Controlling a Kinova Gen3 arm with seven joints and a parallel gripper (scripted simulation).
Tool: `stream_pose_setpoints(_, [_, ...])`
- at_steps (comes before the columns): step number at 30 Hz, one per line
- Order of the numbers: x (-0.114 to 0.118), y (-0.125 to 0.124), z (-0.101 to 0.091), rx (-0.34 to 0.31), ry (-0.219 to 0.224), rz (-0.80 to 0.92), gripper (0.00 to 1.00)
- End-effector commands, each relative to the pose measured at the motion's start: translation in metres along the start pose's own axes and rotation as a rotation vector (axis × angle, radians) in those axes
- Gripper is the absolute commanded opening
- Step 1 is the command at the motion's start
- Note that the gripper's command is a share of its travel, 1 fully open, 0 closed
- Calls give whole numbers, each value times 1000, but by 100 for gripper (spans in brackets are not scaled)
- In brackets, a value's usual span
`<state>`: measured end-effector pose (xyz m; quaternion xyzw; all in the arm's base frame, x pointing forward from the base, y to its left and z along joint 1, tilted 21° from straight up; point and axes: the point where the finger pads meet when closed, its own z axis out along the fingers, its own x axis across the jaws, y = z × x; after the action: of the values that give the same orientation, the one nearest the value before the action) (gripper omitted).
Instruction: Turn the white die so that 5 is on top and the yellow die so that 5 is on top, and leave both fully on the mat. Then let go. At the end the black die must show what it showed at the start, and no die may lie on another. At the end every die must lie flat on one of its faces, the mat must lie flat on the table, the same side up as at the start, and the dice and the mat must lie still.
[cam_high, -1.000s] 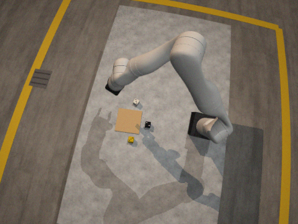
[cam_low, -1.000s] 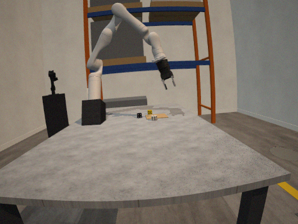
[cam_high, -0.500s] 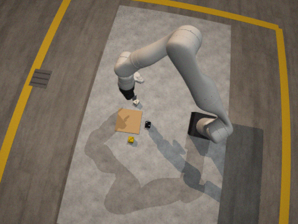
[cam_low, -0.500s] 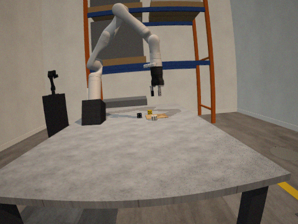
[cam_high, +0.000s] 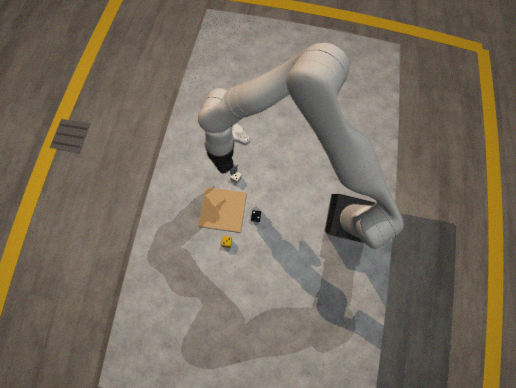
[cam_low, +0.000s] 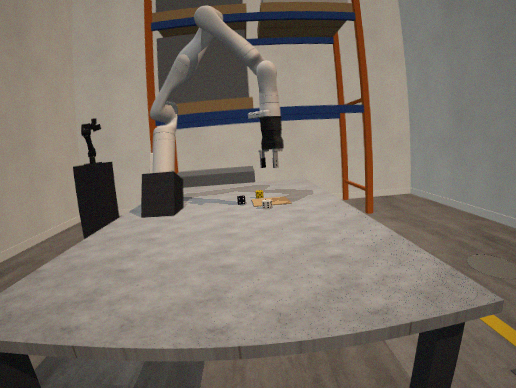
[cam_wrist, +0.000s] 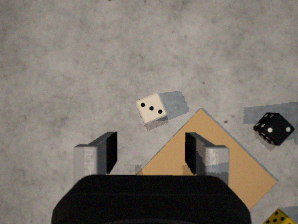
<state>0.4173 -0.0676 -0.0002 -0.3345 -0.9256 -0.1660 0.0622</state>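
White die (cam_high: 236, 177) (cam_low: 267, 204) (cam_wrist: 151, 108) sits nearest camera, three up, off mat (cam_high: 223, 210) (cam_low: 284, 202) (cam_wrist: 212, 150). Your gripper (cam_high: 231, 171) (cam_low: 269, 166) (cam_wrist: 151, 146) hangs above, fingers wide apart, nothing held; in wrist view, die lies just beyond fingertips, between their lines.

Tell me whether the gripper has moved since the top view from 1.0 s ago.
Hardly. In the top view, the gripper is still beside the white die.
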Motion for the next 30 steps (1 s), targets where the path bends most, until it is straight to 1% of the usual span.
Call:
stream_pose_setpoints(1, [0,-2,0,-1,5,19,100])
stream_pose_setpoints(6, [0,-2,1,-1,5,19,100])
stream_pose_setpoints(9, [1,-2,8,-1,5,19,100])
stream_pose_setpoints(13, [1,-2,30,-1,5,19,100])
stream_pose_setpoints(19, [2,-3,74,-1,5,19,100])
stream_pose_setpoints(21, [2,-3,74,-1,5,19,100])
stream_pose_setpoints(24, [2,-3,90,-1,5,19,100])
stream_pose_setpoints(26, [3,-3,97,-1,5,19,100])
stream_pose_setpoints(30, [3,-3,100,-1,5,19,100])
